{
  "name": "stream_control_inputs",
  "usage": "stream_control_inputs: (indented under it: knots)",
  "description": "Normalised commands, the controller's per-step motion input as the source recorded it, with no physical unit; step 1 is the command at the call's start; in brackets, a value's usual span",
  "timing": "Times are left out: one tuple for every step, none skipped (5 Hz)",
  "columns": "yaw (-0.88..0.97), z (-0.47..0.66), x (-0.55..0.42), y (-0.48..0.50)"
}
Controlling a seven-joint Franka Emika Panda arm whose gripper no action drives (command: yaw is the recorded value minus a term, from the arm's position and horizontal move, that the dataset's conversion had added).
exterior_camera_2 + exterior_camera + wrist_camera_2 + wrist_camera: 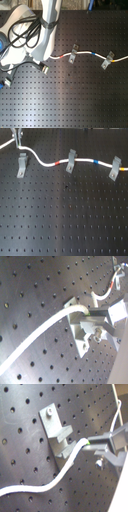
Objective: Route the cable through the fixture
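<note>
Two jaws of the gripper (95, 445) were closed on the cable (47, 163), pinching it just beside the fixture (59, 433), as both wrist views showed. Beyond the grip, the cable ran across the perforated tabletop (65, 223), already seated in two further brackets (71, 161) (115, 168). Judged step: seating the cable in the last clip. Next move would require lowering the cable into the slot.

Open board (65, 223) below clips (71, 161)
</note>
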Motion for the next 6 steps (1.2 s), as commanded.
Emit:
stream_control_inputs:
  knots:
    - [0.98,0.0,-0.004,-0.001]
    - [0.98,0.0,0.0,0.0]
    - [0.99,0.0,0.0,0.0]
    - [0.89,0.02,0.009,0.137]
    - [0.0,0.02,0.074,-0.025]
    - [0.54,0.28,0.155,0.245]
